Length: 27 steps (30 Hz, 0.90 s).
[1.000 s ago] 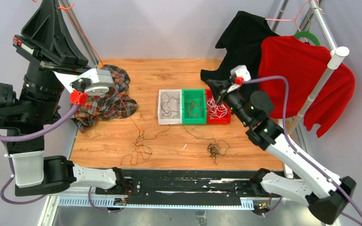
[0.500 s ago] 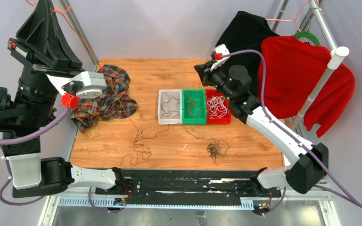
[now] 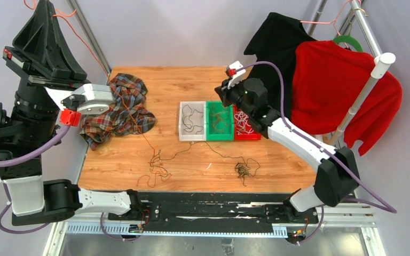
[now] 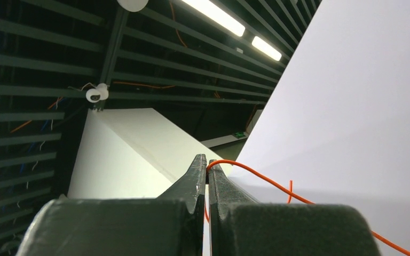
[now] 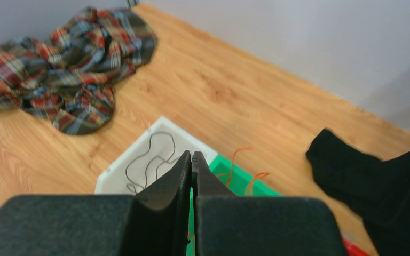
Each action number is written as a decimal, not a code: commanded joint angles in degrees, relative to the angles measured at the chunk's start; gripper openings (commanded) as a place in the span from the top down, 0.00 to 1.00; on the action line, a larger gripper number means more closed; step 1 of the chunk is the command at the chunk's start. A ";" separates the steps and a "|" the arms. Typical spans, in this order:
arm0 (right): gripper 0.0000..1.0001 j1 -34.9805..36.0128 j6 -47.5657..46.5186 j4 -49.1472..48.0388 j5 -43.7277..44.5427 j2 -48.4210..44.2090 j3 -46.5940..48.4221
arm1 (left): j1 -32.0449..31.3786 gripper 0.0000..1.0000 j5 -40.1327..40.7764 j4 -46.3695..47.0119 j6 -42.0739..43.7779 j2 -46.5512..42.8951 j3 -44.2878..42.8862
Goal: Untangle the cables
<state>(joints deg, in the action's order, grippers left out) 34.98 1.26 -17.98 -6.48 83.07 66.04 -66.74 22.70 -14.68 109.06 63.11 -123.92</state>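
We show the left tool shut on the hair-thin orange cable, which runs down to a loose tangle on the wooden desk; the right tool is closed (apparently empty). We judge an upward pull may tighten the knot or slip the strand.

Back left: plaid cloth is heaping up.
Centre: white bin, green bin and red bin are standing in a touching row.
Left-centre: orange cable is slanting up off the table.
Front: cable tangles are lying near the edge.
Back right: black garment is draping over the corner.
Back centre: bare wood is lying open.
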 commanded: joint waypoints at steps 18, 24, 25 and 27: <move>0.44 2.01 -0.11 1.14 2.08 10.30 -3.69 | -0.41 0.99 0.33 1.93 -0.33 0.95 0.07; 0.35 3.28 -3.38 1.98 5.86 3.85 -4.70 | -0.44 0.99 0.50 1.93 -0.55 1.06 0.34; 0.35 3.41 -3.55 2.18 5.86 3.32 -4.73 | -0.46 0.99 0.50 1.93 -0.64 1.16 0.37; 0.35 3.70 -3.65 2.66 5.76 2.31 -4.89 | -0.46 0.99 0.58 1.89 -0.68 1.25 0.50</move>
<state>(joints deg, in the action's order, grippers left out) 37.10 -0.14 -15.14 -3.14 87.39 62.35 -66.76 22.70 -14.66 108.64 63.96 -123.42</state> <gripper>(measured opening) 0.648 0.019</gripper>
